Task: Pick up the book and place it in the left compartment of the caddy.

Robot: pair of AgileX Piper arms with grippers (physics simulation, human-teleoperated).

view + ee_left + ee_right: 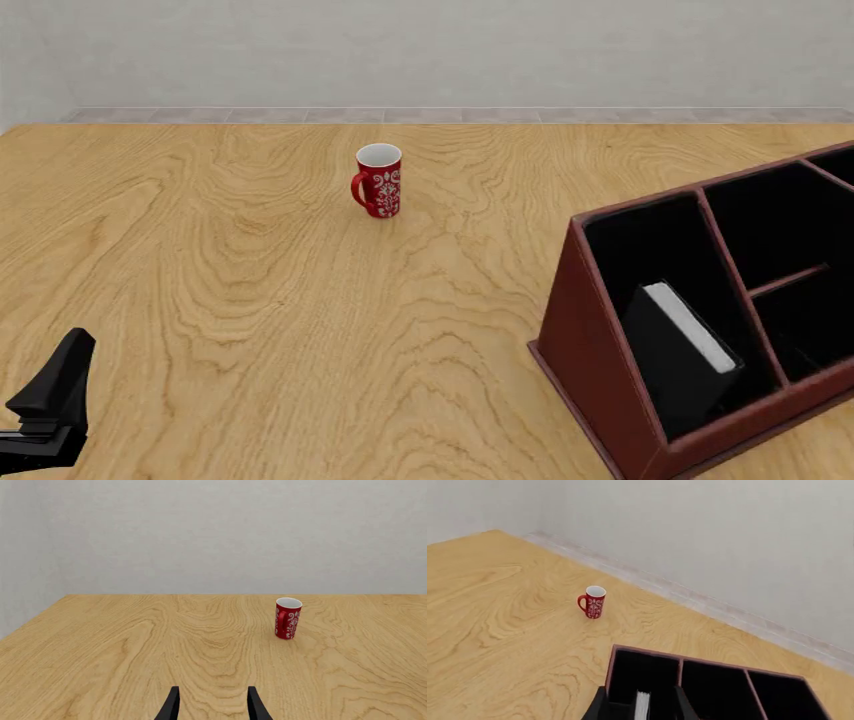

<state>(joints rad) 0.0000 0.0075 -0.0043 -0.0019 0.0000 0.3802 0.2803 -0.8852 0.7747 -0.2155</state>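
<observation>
The black book (pixel 681 352) with white page edges stands tilted inside the left compartment (pixel 651 250) of the dark red-brown caddy (pixel 585 330) at the right of the front view. In the right wrist view my right gripper (pixel 640 713) is open, above the caddy (pixel 647 653), and the book's page edges (pixel 642 700) show between its fingers, down in the compartment. The right gripper is out of the front view. My left gripper (pixel 213 707) is open and empty, low over the table's near left corner (pixel 47 400).
A red mug (pixel 379 180) with white patterns stands upright on the wooden table, far left of the caddy; it also shows in the left wrist view (pixel 287 618) and the right wrist view (pixel 593 601). A grey wall bounds the table's far edge.
</observation>
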